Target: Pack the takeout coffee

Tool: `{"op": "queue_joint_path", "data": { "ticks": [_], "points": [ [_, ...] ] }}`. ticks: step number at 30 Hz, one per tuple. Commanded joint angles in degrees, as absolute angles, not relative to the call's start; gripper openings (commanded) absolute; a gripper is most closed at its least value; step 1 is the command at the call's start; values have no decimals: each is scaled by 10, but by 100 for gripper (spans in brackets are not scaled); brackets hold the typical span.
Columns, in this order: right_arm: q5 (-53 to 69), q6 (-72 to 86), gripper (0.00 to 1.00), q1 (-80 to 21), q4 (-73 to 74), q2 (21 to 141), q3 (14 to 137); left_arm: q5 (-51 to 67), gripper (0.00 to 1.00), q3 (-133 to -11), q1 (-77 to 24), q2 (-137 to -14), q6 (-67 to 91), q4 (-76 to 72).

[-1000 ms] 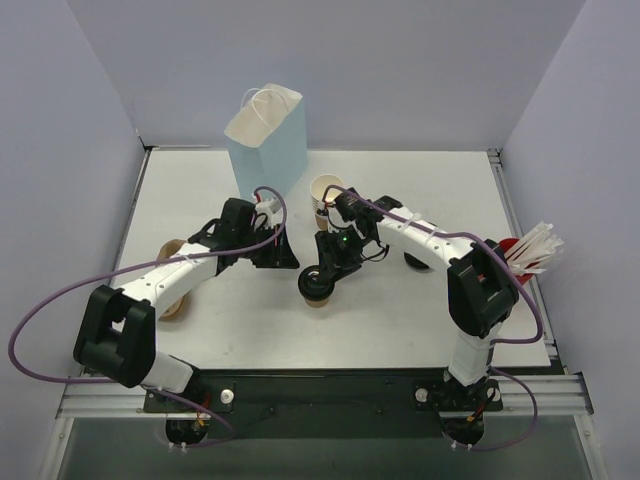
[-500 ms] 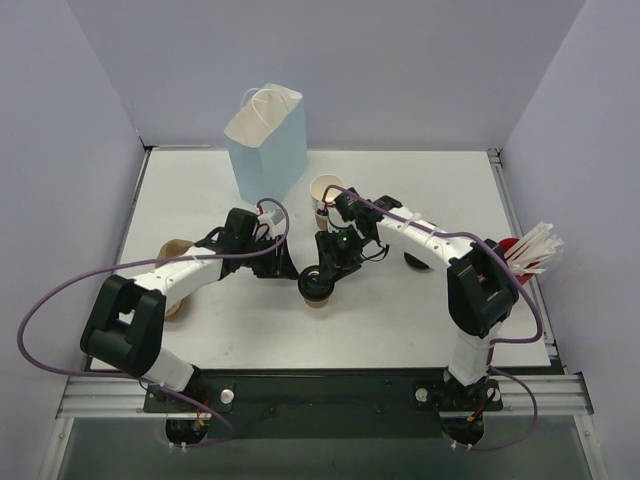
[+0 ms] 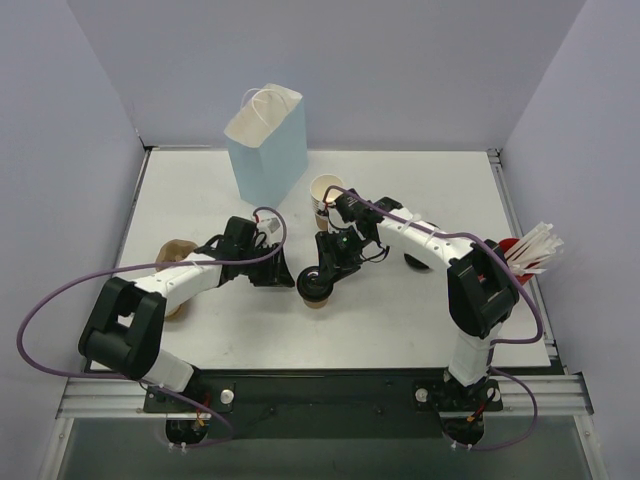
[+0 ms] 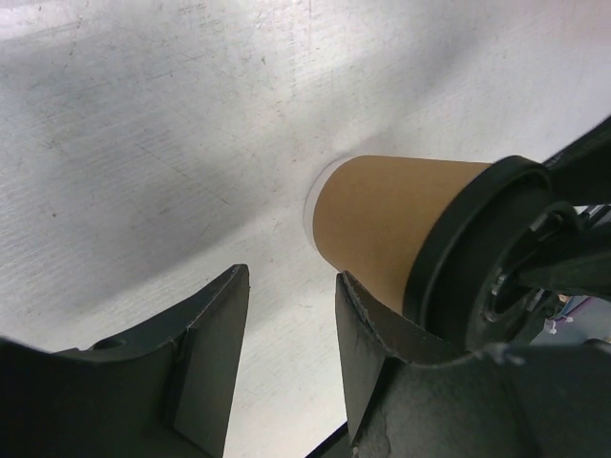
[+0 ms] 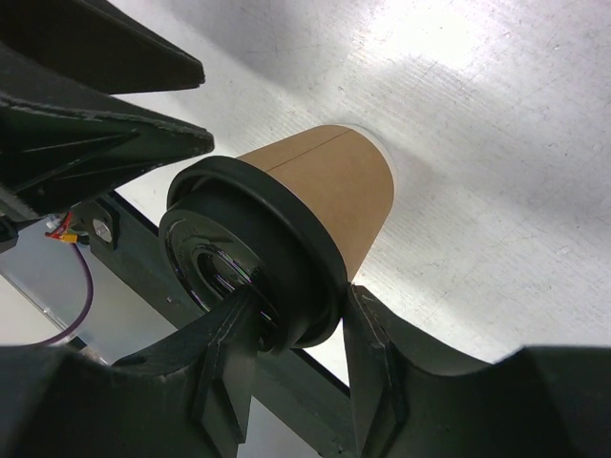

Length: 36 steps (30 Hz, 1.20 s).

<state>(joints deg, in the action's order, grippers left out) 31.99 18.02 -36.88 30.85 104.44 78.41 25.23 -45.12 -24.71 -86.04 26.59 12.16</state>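
Two pairs: right fingers [image 5: 227,367] tight on plain takeout coffee [image 5: 329,186] lid [image 5: 229,250], left fingers [image 4: 205,353] apart alongside.

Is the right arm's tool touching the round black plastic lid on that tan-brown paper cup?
Touching. The right wrist view shows the right tool pinching the round black plastic lid of the tan-brown paper cup, a finger against each side.

I could read no text, label, brand or number in any view. The lidded tan cup [image 5: 325,181] looked plain, and the pale blue bag [image 3: 268,150] by the far edge of the tabletop [image 3: 400,320] showed nothing legible.
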Motion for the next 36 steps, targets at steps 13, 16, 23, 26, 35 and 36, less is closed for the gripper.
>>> {"op": "queue_joint_path", "data": {
  "ticks": [13,16,23,26,35,36],
  "points": [
    [242,167,35,-381,365,1085,743,315,51,-458,-252,-802,279,78],
    [243,169,35,-381,364,1089,744,318,51,-456,-252,-802,276,80],
    [243,171,35,-381,364,1092,745,309,51,-455,-253,-780,271,93],
    [243,172,35,-381,365,1095,744,311,51,-455,-253,-779,273,93],
    [243,177,35,-380,363,1095,742,287,51,-421,-258,-797,268,83],
    [243,178,34,-380,363,1095,741,286,51,-418,-259,-799,268,80]
  ]
}}
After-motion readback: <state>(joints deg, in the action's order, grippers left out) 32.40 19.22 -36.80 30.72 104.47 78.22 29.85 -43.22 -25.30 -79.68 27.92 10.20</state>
